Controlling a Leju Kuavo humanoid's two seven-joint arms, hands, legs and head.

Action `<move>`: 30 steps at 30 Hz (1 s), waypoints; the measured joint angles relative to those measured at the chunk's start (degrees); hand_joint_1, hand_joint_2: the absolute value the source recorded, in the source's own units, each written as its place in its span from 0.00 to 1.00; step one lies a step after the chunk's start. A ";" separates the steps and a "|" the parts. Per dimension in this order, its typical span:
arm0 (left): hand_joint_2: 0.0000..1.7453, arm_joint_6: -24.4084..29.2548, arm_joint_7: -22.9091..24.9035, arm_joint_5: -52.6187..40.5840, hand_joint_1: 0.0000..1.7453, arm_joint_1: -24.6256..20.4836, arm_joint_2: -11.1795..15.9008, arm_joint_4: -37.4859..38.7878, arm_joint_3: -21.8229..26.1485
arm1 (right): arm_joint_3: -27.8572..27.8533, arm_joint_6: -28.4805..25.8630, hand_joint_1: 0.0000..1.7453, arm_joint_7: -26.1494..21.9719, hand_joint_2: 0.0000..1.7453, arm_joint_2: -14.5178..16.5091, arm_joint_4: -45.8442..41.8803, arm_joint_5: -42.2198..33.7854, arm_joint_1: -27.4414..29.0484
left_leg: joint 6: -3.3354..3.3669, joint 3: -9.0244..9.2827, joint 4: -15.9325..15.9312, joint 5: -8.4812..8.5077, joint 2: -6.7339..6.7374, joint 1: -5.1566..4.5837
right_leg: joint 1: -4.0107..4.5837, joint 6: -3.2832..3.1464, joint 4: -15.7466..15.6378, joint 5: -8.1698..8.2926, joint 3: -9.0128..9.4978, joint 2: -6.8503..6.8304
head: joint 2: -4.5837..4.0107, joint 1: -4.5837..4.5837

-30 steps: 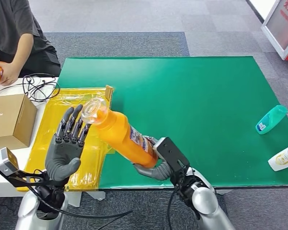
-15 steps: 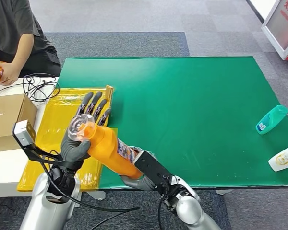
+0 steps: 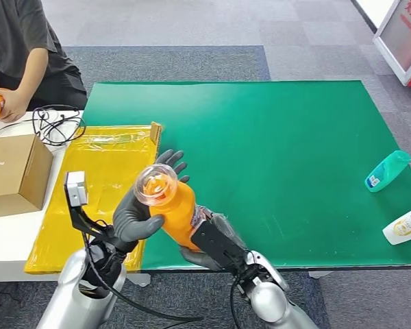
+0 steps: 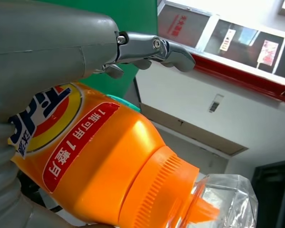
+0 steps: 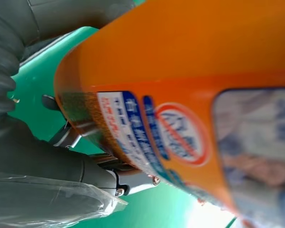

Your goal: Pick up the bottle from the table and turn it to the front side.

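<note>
At the far left of the head view, a person (image 3: 22, 51) in a dark top sits behind a white side table (image 3: 7, 236) carrying a cardboard box (image 3: 14, 171) and a coil of black cable (image 3: 56, 123). Beside it lies a yellow plastic sheet (image 3: 97, 164), its edge overlapping the green mat (image 3: 276, 151).

Over the near edge of that mat the orange bottle (image 3: 177, 212) is held off the table in the right hand, tilted, its clear cap (image 3: 154, 185) pointing up toward the camera. The left hand (image 3: 136, 216) is open at the neck end just under the cap, thumb below and fingers extended past the far side. In the left wrist view the printed label (image 4: 55, 128) faces the lens. The right hand (image 3: 211, 243) grips the base end from beneath, its fingers closed around the lower body; the right wrist view shows the blurred label (image 5: 162, 137) close up.

Further right, well apart from the hands, a teal bottle (image 3: 387, 170) and a white bottle (image 3: 405, 225) lie on their sides near the mat's right edge. Grey carpet tiles (image 3: 193, 27) cover the floor beyond.
</note>
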 joint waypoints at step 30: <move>1.00 4.51 -2.53 -18.17 1.00 -0.21 9.94 -6.60 -7.25 | -0.03 -3.39 1.00 -1.40 1.00 -0.03 0.91 12.26 0.27 | -0.03 -0.01 0.00 0.03 -0.03 0.01 | 0.00 0.00 0.03 0.00 0.03 -0.02 | 0.00 -0.01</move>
